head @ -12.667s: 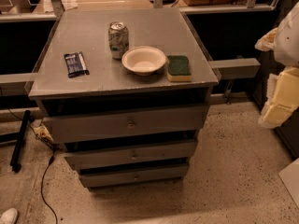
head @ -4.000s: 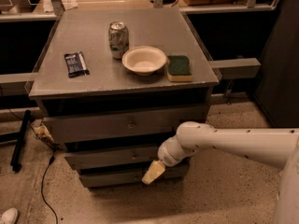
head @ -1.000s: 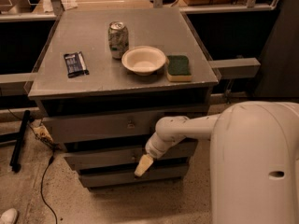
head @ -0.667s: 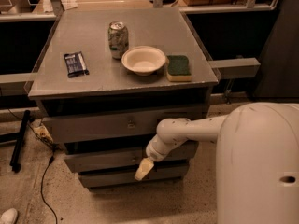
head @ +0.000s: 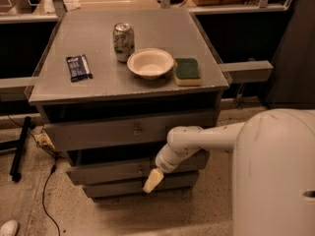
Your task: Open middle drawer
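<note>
I see my gripper at the middle drawer front, near its centre; can't tell if it's open or gripping anything.

The middle drawer is grey, like the cabinet top above it. The pale yellow gripper sits in front of that drawer's centre, on a white arm. On top stand a silver can with greenish print, a cream bowl, a green-over-yellow sponge at right and a black packet at left. The floor is speckled beige
</note>
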Available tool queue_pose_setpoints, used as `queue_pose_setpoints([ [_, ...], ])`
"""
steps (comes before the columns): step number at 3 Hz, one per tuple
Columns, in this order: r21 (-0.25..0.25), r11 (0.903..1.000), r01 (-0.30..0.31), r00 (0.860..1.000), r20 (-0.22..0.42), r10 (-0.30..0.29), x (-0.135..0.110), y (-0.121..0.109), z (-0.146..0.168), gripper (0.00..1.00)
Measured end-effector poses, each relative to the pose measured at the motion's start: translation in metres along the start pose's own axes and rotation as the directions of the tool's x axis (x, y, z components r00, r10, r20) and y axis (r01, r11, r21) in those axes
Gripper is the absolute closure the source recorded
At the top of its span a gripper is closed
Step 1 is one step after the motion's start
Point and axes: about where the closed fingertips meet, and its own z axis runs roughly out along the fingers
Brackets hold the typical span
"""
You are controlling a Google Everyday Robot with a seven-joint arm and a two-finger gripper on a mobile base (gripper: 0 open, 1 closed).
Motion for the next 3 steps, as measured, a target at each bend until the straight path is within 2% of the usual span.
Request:
queue_pose_setpoints([
  [1, 0.0, 1.0, 0.0, 1.0, 0.0, 0.0, 0.0, 0.0, 0.0, 0.0],
  [3, -0.017, 0.9991, -0.039, 0.999, -0.007, 0.039, 0.017, 0.018, -0.01, 0.0],
])
